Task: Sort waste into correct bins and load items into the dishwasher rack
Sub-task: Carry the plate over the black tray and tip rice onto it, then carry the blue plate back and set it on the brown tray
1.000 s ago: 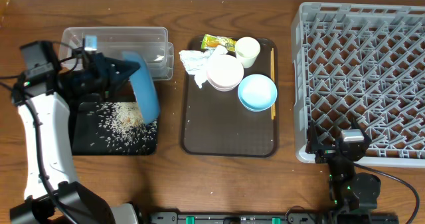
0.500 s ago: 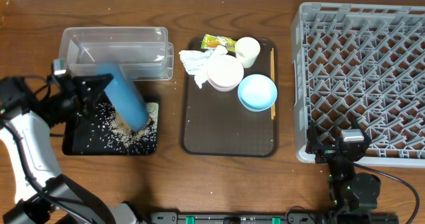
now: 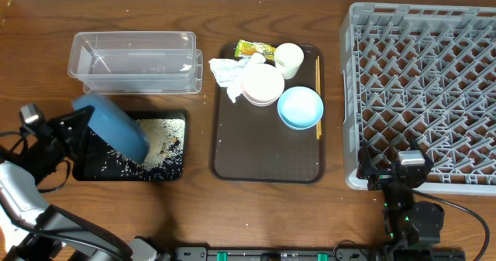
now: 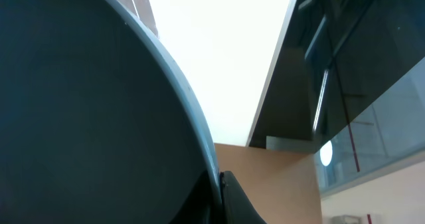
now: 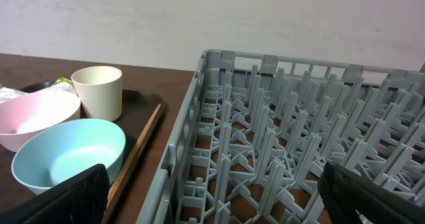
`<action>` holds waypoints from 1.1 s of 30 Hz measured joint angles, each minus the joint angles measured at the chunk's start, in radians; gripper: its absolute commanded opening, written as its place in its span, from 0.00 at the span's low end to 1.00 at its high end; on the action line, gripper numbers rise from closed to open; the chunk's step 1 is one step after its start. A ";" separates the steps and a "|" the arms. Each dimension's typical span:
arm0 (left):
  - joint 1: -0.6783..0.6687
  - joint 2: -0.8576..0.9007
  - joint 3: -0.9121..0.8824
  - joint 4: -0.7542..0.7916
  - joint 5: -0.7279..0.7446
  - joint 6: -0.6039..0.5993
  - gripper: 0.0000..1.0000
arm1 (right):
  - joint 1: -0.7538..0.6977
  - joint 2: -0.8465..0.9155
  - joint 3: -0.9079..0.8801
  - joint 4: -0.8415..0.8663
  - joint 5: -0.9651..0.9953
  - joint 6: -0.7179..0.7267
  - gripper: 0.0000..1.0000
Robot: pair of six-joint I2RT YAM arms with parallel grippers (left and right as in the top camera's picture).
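Left pincer (image 3: 84, 129) mostly hidden — dark-blue dish (image 3: 116, 127), tilted

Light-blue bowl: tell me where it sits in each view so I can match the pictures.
Overhead: the light-blue bowl is near the picture's centre, on the right side of the brown tray.
Left wrist: not in it; the dark-blue dish fills the left part of the view.
Right wrist: lower left, left of the rack.
Shared landmark: the cream cup, just beyond the bowl in the overhead and right wrist views.
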 measured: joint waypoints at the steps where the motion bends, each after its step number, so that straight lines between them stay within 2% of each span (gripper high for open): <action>1: 0.002 0.000 0.000 -0.002 0.000 0.001 0.06 | 0.000 0.000 0.000 0.000 0.000 0.000 0.99; 7: 0.002 0.000 0.000 -0.006 0.003 0.018 0.06 | 0.000 0.000 0.000 0.000 0.000 0.000 0.99; 13: 0.000 0.000 -0.002 -0.108 0.013 0.078 0.06 | 0.000 0.000 0.000 0.000 0.000 0.000 0.99; 18: -0.026 -0.021 -0.002 -0.259 0.014 0.174 0.06 | 0.000 0.000 0.000 0.000 0.000 0.000 0.99; 21: -0.085 -0.071 -0.003 -0.388 0.015 0.267 0.06 | 0.000 0.000 0.000 0.000 0.000 0.000 0.99; 26: -0.208 -0.203 -0.003 -0.389 0.016 0.403 0.06 | 0.000 0.000 0.000 0.000 0.000 0.000 0.99; 30: -0.287 -0.287 -0.003 -0.386 0.013 0.441 0.07 | 0.000 0.000 0.000 0.000 0.000 0.000 0.99; 33: -0.394 -0.351 -0.003 -0.370 -0.018 0.453 0.07 | 0.000 0.000 0.000 0.000 0.000 0.000 0.99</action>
